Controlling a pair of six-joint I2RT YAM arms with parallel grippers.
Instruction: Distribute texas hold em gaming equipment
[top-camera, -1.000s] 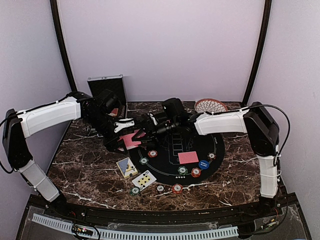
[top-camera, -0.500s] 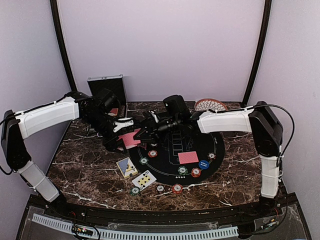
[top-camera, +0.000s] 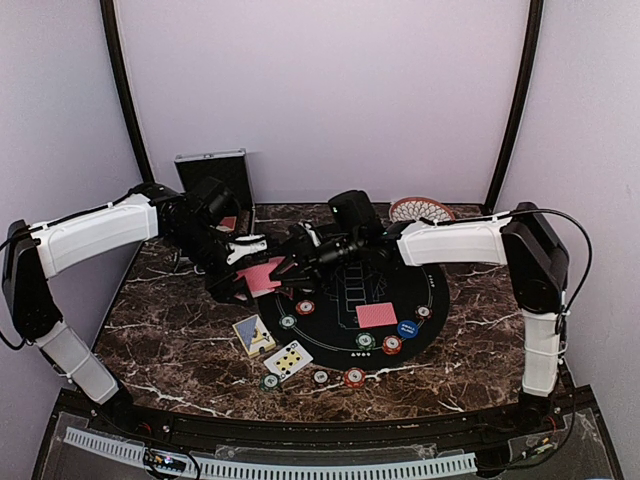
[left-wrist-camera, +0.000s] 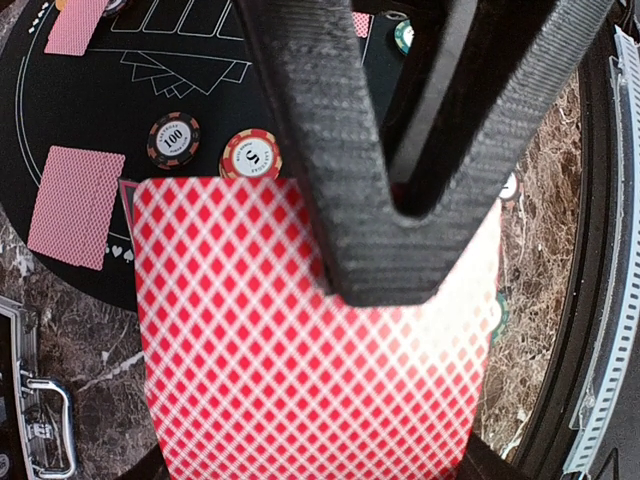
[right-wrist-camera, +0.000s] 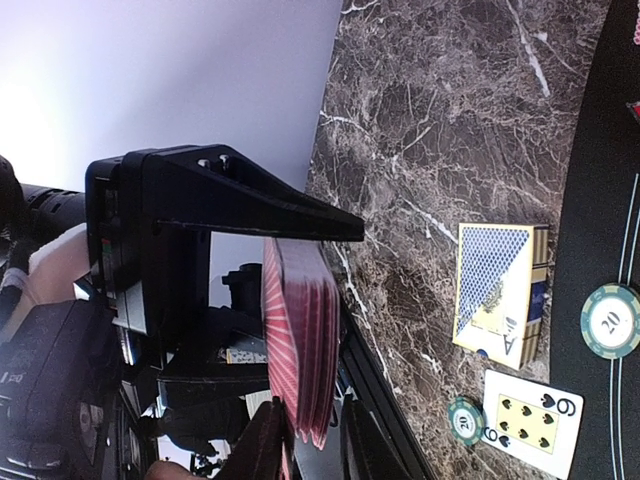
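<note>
Change: over the last second the right pincer (top-camera: 287, 262) has closed a little beside the left pincer (top-camera: 238, 270). My judgement is that a card is about to be drawn off for dealing.
Right pincer: partly open, its fingers astride the end of the red-backed deck (left-wrist-camera: 300, 380). I cannot tell whether they touch a card.
Left pincer: clamped on that deck, its fingers on the deck's two side edges, holding it above the tabletop (top-camera: 170, 340).
Just below the deck: a black 100 chip (left-wrist-camera: 173, 140) and a red-rimmed chip (left-wrist-camera: 251, 155) on the black felt mat (top-camera: 430, 290).
Farther right of the pincers: one face-down card (top-camera: 376, 315) already lies on the mat.
</note>
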